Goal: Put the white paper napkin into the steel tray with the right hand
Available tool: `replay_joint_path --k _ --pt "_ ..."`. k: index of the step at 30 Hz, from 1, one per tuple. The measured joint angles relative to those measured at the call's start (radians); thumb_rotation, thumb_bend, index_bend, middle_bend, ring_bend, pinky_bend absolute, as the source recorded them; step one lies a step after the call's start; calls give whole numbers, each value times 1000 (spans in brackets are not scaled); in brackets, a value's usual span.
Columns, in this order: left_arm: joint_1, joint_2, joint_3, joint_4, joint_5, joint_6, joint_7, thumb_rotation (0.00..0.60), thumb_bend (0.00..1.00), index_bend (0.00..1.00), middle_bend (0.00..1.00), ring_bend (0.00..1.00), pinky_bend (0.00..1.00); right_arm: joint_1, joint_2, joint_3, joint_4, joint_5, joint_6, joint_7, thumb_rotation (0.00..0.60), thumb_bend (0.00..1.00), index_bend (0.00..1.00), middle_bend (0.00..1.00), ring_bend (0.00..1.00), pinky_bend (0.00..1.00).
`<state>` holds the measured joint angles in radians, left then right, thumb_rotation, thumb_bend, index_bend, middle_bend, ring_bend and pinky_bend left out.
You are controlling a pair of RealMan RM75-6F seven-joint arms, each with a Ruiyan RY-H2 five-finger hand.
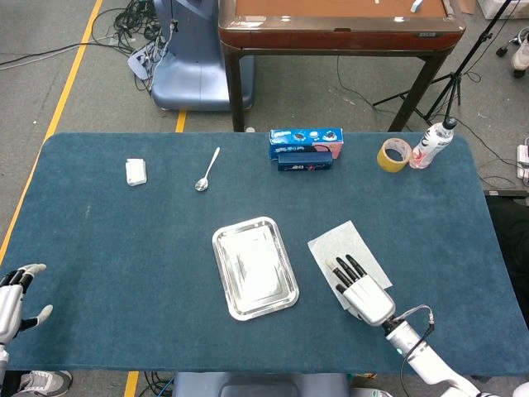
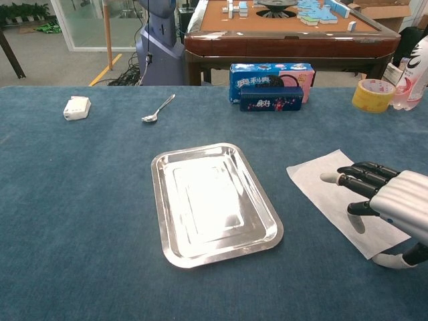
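The right hand (image 2: 388, 204) was over the white paper napkin (image 2: 328, 186), fingers spread, apparently holding nothing, beside the steel tray (image 2: 160, 200).

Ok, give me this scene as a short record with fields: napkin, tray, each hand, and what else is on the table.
napkin: white napkin flat on the table, right of the tray
tray: steel tray, empty
right hand: right hand over the napkin, fingers spread, holding nothing
left hand: left hand at table's near left edge, open
others: spoon, tape roll, bottle

right hand (image 2: 384, 200) palm-down, fingers extended and apart; left hand (image 1: 15, 299) low, fingers spread
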<state>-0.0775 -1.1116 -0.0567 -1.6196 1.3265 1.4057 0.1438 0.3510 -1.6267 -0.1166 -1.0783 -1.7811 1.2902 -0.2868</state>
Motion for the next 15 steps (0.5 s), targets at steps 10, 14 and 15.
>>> replay_joint_path --k 10,14,15 --pt "-1 0 0 1 -1 -2 1 600 197 238 223 212 324 1 6 5 -19 25 -27 -19 600 735 556 87 0 28" --pt "-1 0 0 1 -2 -2 -1 600 197 238 223 212 324 2 10 6 -32 32 -34 -26 600 817 566 92 0 28" --pt "-1 0 0 1 -2 -2 0 600 197 238 223 212 324 2 11 6 -36 33 -36 -28 600 838 568 94 0 28"
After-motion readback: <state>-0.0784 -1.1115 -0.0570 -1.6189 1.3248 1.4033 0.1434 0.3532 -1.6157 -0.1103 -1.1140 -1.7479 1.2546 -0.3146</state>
